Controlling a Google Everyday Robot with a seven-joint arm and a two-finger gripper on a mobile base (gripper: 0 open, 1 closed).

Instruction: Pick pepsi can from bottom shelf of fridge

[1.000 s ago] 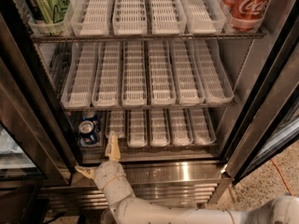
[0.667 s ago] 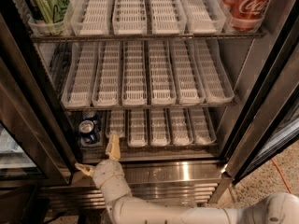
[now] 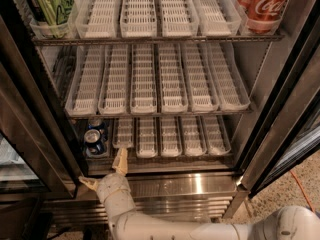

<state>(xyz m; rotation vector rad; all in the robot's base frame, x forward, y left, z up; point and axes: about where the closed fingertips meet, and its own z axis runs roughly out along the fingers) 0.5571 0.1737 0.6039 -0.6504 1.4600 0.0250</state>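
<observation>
The pepsi can (image 3: 93, 140), dark blue with a silver top, stands at the far left of the bottom shelf (image 3: 170, 136) of the fridge (image 3: 160, 84). A second dark can top shows just behind it. My gripper (image 3: 104, 171) is low in front of the steel ledge, just below and right of the can. It is open: one finger (image 3: 120, 161) points up at the shelf front, the other finger (image 3: 88, 183) spreads out to the left. It holds nothing.
A green can (image 3: 47, 4) stands top left and a red Coca-Cola can (image 3: 265, 4) top right on the upper rack. The middle rack holds long white trays (image 3: 155, 79). The door frame (image 3: 280, 114) stands at the right, a dark frame post (image 3: 35, 99) at the left.
The arm has shifted slightly; the gripper stays at the ledge in front of the bottom shelf, still open. The cans have not moved.
</observation>
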